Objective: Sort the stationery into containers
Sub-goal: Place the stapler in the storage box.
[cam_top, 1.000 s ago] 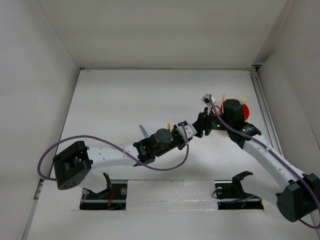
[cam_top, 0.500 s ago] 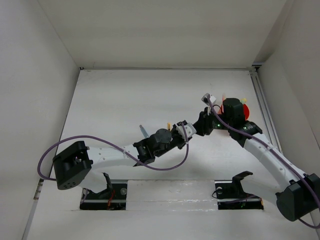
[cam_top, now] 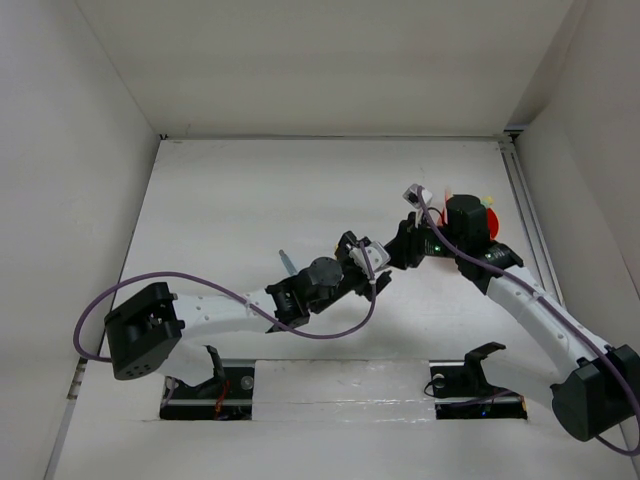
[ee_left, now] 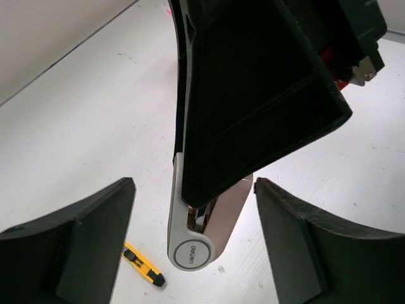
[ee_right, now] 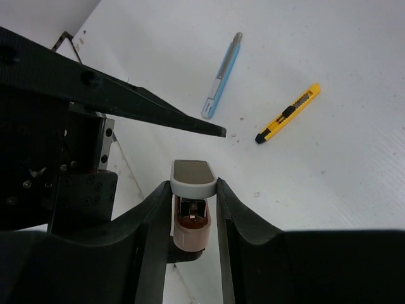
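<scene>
White walls (cam_top: 330, 60) box a white table (cam_top: 230, 200). The half-hidden tub (cam_top: 491, 218) holds pens (cam_top: 449, 190). The right claw (ee_right: 193, 190) grasps the piece (ee_right: 192, 172); the left claw (ee_left: 193, 193) gapes.

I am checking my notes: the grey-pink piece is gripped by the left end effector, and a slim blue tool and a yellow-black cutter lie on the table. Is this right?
Not the left: the right wrist view shows the right end effector gripping the grey-pink piece; the left end effector is open. The slim blue tool and yellow-black cutter do lie on the table.
</scene>
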